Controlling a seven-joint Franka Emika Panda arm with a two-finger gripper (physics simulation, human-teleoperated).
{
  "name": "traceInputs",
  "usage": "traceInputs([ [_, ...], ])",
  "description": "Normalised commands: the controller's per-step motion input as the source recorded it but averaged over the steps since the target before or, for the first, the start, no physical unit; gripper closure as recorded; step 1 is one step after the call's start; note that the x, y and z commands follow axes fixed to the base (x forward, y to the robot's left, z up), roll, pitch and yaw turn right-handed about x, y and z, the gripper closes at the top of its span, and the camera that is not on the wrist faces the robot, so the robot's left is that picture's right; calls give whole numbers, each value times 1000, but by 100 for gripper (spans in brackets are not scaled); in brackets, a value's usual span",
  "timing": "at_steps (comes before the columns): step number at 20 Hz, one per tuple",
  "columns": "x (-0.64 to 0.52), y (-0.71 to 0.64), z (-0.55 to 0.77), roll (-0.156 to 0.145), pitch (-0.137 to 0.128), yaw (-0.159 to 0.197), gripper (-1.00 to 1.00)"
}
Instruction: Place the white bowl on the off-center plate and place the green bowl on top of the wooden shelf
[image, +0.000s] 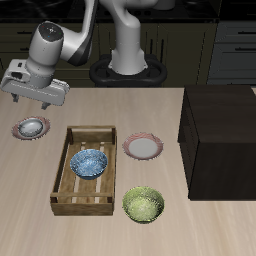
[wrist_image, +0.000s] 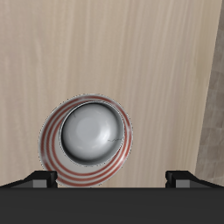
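White bowl (image: 32, 126) sits upright, mouth up, on the off-center plate (image: 18, 131) near the bench (image: 30, 200) edge; being round, it has no long axis to speak of.

The claw (image: 31, 100) hangs above that bowl, empty, fingers apart and touching nothing; in the wrist view its two fingertips (wrist_image: 42, 178) stand wide of each other with the bowl and red-ringed plate between and below them. The green bowl (image: 143, 204) rests upright on the bench near the front edge, just beside the pale slatted tray (image: 68, 160), which holds a blue patterned bowl (image: 89, 163). A second plate (image: 143, 148) lies between the tray and the dark wooden shelf (image: 222, 140), whose flat top is bare.
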Motion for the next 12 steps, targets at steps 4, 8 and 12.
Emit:
traceInputs([
  [4, 2, 156, 470, -5, -15, -62, -100],
  [8, 30, 191, 437, 24, -30, 7, -100],
  [12, 26, 134, 367, 15, -23, 2, -100],
])
